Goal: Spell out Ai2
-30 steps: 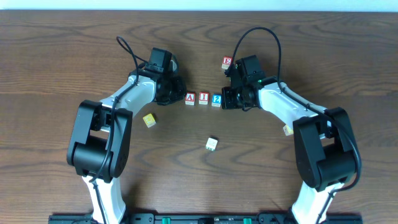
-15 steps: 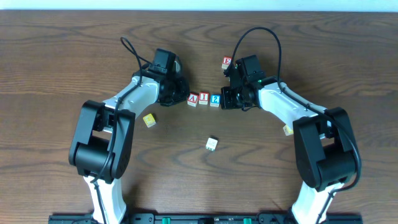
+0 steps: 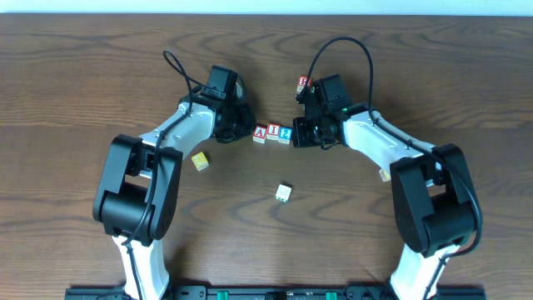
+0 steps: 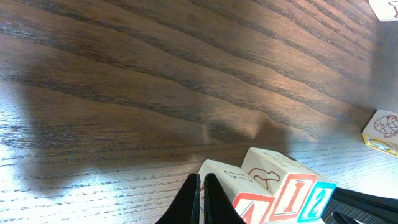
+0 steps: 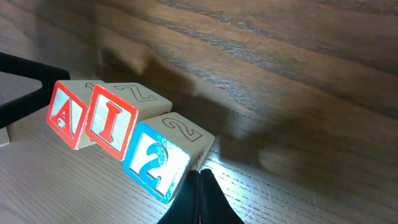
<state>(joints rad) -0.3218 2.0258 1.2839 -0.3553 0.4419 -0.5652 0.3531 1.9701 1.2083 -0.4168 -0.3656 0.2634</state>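
The A cube (image 3: 259, 133) and 2 cube (image 3: 286, 133) flank the I cube (image 3: 272, 132) in a tight row, with the left gripper (image 4: 200, 182), closed and empty, at the A end and the right gripper (image 5: 199, 177) likewise at the 2 end.

Setting: robotics lab bench.
Evidence: two white-and-black arms, left arm (image 3: 137, 179) and right arm (image 3: 429, 196), fixed to a black base rail (image 3: 266, 292) at the near edge of a dark wood-grain table (image 3: 67, 100). Exposed black cable (image 3: 343, 38) loops above one wrist. Plain pale wall strip (image 3: 266, 7) behind. Row of lettered wooden cubes (image 3: 272, 132) on the tabletop.
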